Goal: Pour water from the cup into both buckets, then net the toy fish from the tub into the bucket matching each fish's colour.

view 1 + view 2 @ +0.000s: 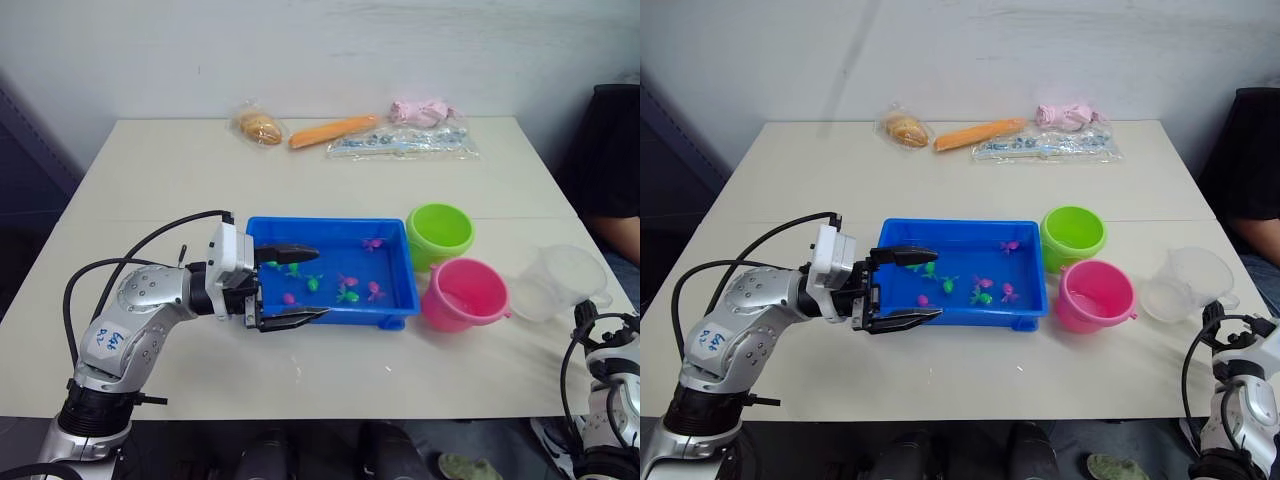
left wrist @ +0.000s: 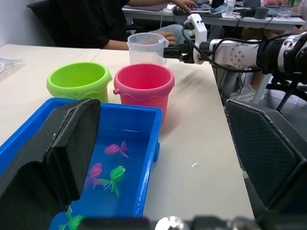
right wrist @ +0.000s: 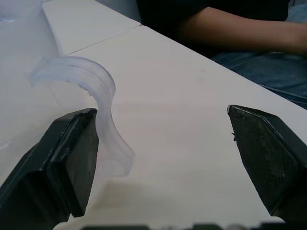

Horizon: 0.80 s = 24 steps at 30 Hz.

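From the head views, the cup [image 1: 1185,283] stands on the table just beyond the pink bucket [image 1: 1096,295], away from the tub [image 1: 962,272]. In the right wrist view your right end effector [image 3: 163,158] is spread wide beside the handle [image 3: 98,112] (not yet around it): centre before closing.

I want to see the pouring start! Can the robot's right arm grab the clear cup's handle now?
Probably yes. The right gripper sits right by the cup, jaws open, with the handle just ahead beside one finger and only bare table around it.
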Each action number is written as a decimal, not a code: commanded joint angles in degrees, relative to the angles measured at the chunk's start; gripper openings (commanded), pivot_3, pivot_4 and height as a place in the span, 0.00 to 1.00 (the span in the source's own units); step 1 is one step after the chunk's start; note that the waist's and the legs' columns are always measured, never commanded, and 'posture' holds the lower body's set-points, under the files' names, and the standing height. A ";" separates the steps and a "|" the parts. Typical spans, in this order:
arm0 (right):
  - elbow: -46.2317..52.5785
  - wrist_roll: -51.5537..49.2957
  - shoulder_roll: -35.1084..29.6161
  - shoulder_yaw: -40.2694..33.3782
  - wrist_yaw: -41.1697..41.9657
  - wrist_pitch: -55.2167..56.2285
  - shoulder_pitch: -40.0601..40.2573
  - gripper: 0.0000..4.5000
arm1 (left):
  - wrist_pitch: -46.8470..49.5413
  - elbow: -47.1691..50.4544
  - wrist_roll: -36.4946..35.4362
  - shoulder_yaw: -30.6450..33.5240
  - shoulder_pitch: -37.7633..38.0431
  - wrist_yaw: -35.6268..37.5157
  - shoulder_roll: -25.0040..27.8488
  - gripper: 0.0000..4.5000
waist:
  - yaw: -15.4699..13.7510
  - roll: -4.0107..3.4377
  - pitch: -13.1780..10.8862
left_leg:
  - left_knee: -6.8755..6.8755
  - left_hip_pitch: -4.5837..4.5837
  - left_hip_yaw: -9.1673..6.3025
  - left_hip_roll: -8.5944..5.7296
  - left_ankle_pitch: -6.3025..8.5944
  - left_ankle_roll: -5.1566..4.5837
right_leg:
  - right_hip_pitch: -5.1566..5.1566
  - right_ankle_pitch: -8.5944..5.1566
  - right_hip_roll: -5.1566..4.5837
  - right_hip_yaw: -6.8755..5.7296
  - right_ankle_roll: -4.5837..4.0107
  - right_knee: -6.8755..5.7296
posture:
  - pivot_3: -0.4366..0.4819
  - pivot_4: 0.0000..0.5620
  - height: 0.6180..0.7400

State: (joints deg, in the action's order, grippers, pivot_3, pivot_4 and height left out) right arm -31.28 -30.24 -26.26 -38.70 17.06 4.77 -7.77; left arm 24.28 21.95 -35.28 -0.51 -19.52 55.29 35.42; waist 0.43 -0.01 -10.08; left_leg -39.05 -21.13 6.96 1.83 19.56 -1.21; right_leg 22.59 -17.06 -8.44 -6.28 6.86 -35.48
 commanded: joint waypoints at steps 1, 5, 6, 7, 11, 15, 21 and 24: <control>-2.02 -0.16 -1.62 -0.50 2.41 1.70 -1.17 1.00 | -1.20 0.94 0.50 0.22 -0.91 0.61 0.17 1.00 | 0.09 0.00 0.00 | 0.00 0.00 0.00 0.00 0.00 0.00 | 0.00 0.00 0.00 0.00 0.00 0.00 | 0.48 0.27 1.00; -2.96 -1.05 -1.41 -0.45 4.83 1.11 -2.12 0.72 | -1.53 0.30 0.90 0.14 -1.47 1.25 0.16 1.00 | 0.33 -0.01 -0.01 | 0.00 -0.01 0.00 0.00 0.00 0.00 | 0.00 0.00 0.00 0.00 0.00 0.01 | 0.48 0.27 1.00; -2.58 -1.28 -1.27 -0.29 5.58 0.68 -2.11 0.63 | -1.58 0.18 0.98 0.14 -1.62 1.37 0.15 1.00 | 0.39 -0.01 -0.01 | 0.00 -0.01 0.00 0.00 0.00 0.00 | 0.00 0.00 0.00 0.00 0.00 0.01 | 0.48 0.27 1.00; -2.25 -1.34 -1.13 -0.23 6.05 0.63 -2.10 0.52 | -1.66 0.10 1.05 0.13 -1.71 1.48 0.15 1.00 | 0.40 -0.01 -0.01 | 0.00 -0.02 0.00 0.00 0.00 0.00 | 0.00 0.00 0.00 -0.01 0.00 0.02 | 0.48 0.27 1.00; 0.05 -1.98 -0.59 -0.80 5.85 0.68 -2.23 0.04 | -1.88 -0.43 1.36 -0.06 -2.16 1.79 -0.20 1.00 | 0.31 -0.01 -0.01 | 0.00 -0.05 -0.02 -0.01 0.00 0.00 | -0.01 0.00 -0.01 -0.03 0.01 0.04 | 0.48 0.27 1.00; 3.08 -2.50 -0.75 -1.06 5.61 -0.12 -1.24 0.02 | -2.19 -0.60 1.66 -0.39 -2.04 2.01 -0.63 1.00 | 0.44 -0.06 -0.04 | 0.00 -0.06 -0.02 -0.01 0.00 0.00 | 0.00 0.01 -0.02 -0.02 0.02 0.06 | 0.48 0.27 1.00; 12.14 -1.99 -1.16 -0.31 5.80 -2.11 3.13 0.02 | -2.66 -0.76 2.14 -0.64 -1.58 1.95 -1.26 1.00 | 0.30 -0.10 -0.06 | 0.03 -0.07 -0.02 0.00 0.00 0.00 | 0.00 0.01 -0.02 -0.03 0.03 0.07 | 0.48 0.27 1.00; 18.82 -1.26 -1.94 0.21 5.55 -3.92 6.05 0.02 | -3.01 -1.00 2.42 -0.82 -1.27 1.92 -1.55 1.00 | 0.27 -0.12 -0.07 | 0.03 -0.07 -0.03 0.00 0.00 0.00 | 0.00 0.02 -0.03 -0.02 0.03 0.09 | 0.48 0.27 1.00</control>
State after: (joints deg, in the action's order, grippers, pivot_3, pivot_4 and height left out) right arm -17.54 -31.43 -26.31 -38.28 22.46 0.83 -2.18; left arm 22.40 19.93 -33.21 -1.24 -21.02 57.14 34.12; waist 0.70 -0.13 -10.15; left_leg -39.01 -21.20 6.93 1.82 19.56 -1.21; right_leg 22.59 -17.04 -8.47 -6.30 6.89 -35.38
